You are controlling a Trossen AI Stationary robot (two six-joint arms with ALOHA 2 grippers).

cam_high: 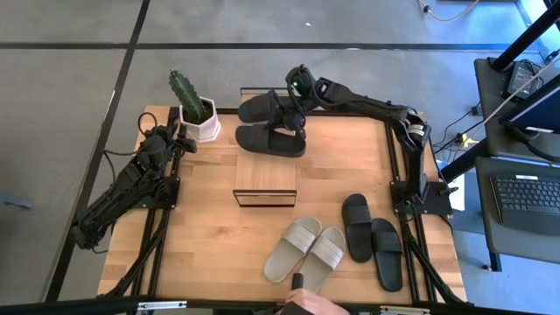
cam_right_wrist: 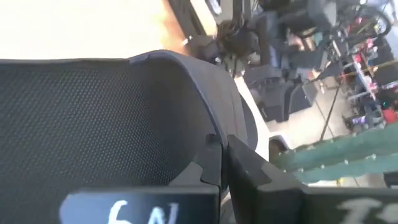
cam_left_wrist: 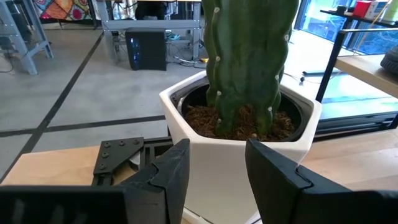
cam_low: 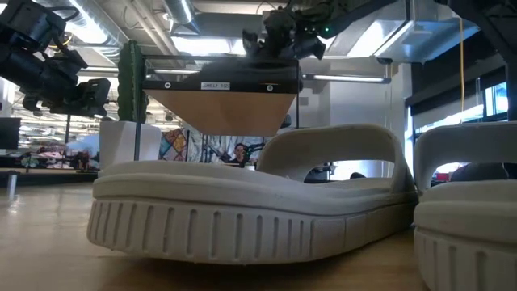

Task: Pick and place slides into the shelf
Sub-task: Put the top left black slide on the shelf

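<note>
The shelf (cam_high: 265,184) stands at the table's middle, a wood plank top on a dark frame (cam_low: 222,85). My right gripper (cam_high: 294,107) is shut on a black slide (cam_high: 262,107) on the shelf top. A second black slide (cam_high: 271,140) lies flat on its sole just beyond, on the shelf top. A grey-beige pair (cam_high: 306,249) and a black pair (cam_high: 372,238) lie on their soles near the front right. The grey pair fills the low view (cam_low: 242,210). My left gripper (cam_left_wrist: 214,174) stands open at the far left, close in front of the cactus pot (cam_left_wrist: 249,124). My right gripper pinches the black slide's strap at its edge (cam_right_wrist: 205,134) between its two shut fingers (cam_right_wrist: 249,180). The fingers come from the table's right, slanting down. The slide is on the shelf top, roughly level, with its textured footbed (cam_right_wrist: 87,118) facing the wrist camera.
The white pot with the green cactus (cam_high: 199,118) stands at the far left corner, next to the held slide's toe. Bare tabletop (cam_high: 201,219) lies left of the shelf and between the shelf and the front pairs. Desks with a keyboard (cam_high: 525,197) stand beyond the right edge.
</note>
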